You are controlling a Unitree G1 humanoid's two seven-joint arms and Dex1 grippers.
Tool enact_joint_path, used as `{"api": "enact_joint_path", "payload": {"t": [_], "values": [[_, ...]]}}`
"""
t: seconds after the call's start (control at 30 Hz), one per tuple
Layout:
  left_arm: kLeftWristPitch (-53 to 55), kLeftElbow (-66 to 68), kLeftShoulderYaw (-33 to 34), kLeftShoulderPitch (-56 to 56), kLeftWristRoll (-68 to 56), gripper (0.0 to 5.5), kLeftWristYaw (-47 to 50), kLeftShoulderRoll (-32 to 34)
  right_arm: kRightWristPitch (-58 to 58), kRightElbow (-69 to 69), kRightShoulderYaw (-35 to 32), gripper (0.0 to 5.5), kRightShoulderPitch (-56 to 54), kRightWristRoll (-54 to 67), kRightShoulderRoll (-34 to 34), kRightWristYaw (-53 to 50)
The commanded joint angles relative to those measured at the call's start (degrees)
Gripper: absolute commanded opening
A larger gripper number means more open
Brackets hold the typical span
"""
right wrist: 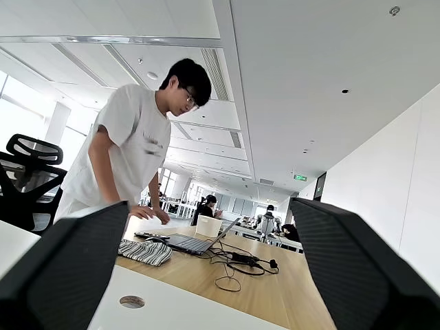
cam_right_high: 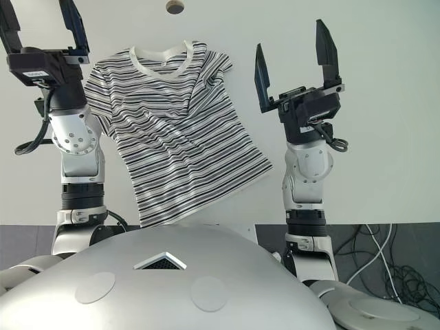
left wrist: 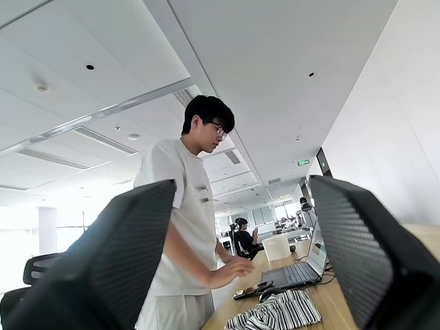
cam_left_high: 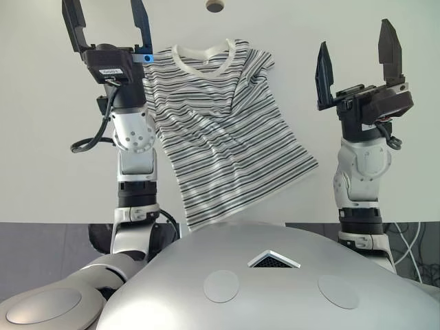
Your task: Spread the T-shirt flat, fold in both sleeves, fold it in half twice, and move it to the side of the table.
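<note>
A black-and-white striped T-shirt point(cam_left_high: 220, 130) with a white collar lies on the white table point(cam_left_high: 41, 179), turned slightly askew. Its sleeve on the robot's right point(cam_left_high: 253, 69) sticks out, rumpled, from the shoulder. The other sleeve point(cam_right_high: 103, 75) lies out beside my left arm. My left gripper point(cam_left_high: 106, 20) is raised over the shirt's left shoulder, open and holding nothing. My right gripper point(cam_left_high: 356, 48) is raised to the right of the shirt, apart from it, open and holding nothing. In the wrist views the black fingers point(left wrist: 96, 261) point(right wrist: 62, 268) stand wide apart.
A round cable hole point(cam_left_high: 215, 5) sits in the table beyond the collar. The table's front edge point(cam_left_high: 309, 223) runs just below the shirt's hem. Cables point(cam_right_high: 385, 261) lie on the floor at the right. Beyond the table stands a wooden desk point(right wrist: 227, 282) with a laptop.
</note>
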Motion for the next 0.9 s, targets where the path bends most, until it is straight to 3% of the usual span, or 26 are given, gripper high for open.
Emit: {"api": "enact_joint_path", "payload": {"t": [0.03, 0.73, 0.9], "values": [[-0.27, 1.73, 0.08, 0.10, -4.57, 3.56, -2.19, 0.77, 1.37, 2.05, -0.37, 4.35, -2.64, -1.39, 0.90, -1.00], [-2.31, 2.85, -0.53, -0.02, -4.95, 3.56, -5.11, 1.50, 1.34, 0.04, 1.04, 4.35, -0.58, -3.99, -1.48, 1.49], [-6.76, 4.54, -0.44, 1.84, -5.53, 3.56, -3.64, -0.28, -1.13, 2.15, 1.89, 4.35, -2.59, -7.54, 3.37, -2.94]]}}
